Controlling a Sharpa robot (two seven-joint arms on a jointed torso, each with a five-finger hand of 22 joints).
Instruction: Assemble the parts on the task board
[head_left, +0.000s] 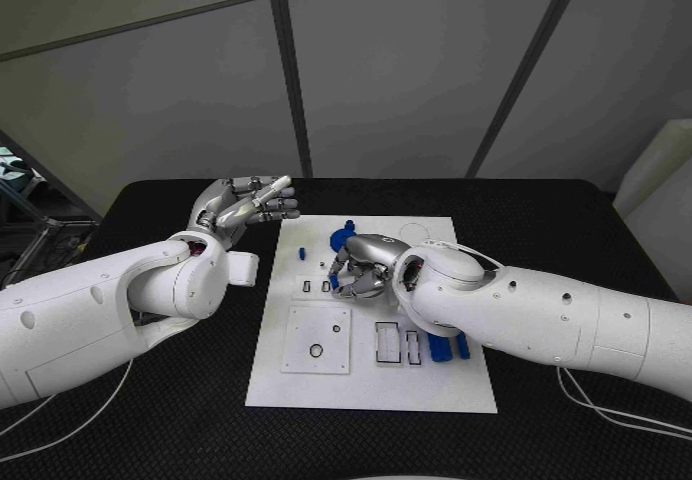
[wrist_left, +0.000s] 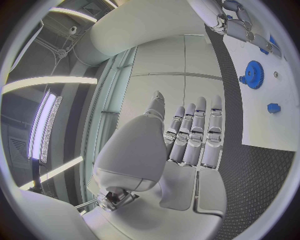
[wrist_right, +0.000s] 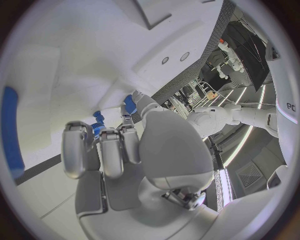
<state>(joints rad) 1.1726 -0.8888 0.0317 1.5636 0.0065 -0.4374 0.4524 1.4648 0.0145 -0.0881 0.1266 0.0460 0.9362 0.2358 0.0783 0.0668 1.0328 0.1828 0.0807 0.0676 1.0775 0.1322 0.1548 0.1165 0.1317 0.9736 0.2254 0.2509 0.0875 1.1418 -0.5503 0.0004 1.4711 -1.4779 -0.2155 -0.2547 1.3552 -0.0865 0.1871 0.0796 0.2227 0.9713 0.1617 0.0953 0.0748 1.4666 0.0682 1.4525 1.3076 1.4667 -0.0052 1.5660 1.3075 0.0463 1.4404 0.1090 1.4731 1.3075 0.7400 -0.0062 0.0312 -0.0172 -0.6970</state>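
The white task board (head_left: 378, 385) lies in the middle of the black table. My right hand (head_left: 361, 268) is low over the board's middle with its fingers curled down, and a small blue part (wrist_right: 129, 104) sits between the thumb and fingertips (wrist_right: 100, 131). A blue gear (head_left: 340, 238) stands just beyond that hand, also visible as the gear (wrist_left: 253, 75) in the left wrist view. My left hand (head_left: 248, 208) is raised off the board's far left corner, with its fingers (wrist_left: 197, 131) stretched out and nothing in them.
A tiny blue part (head_left: 302, 254) stands near the board's left edge. Two long blue pieces (head_left: 449, 347) lie beside rectangular slots (head_left: 389, 342) under my right forearm. A square white plate (head_left: 317, 340) with small holes sits at the board's near left. Black table surrounds the board.
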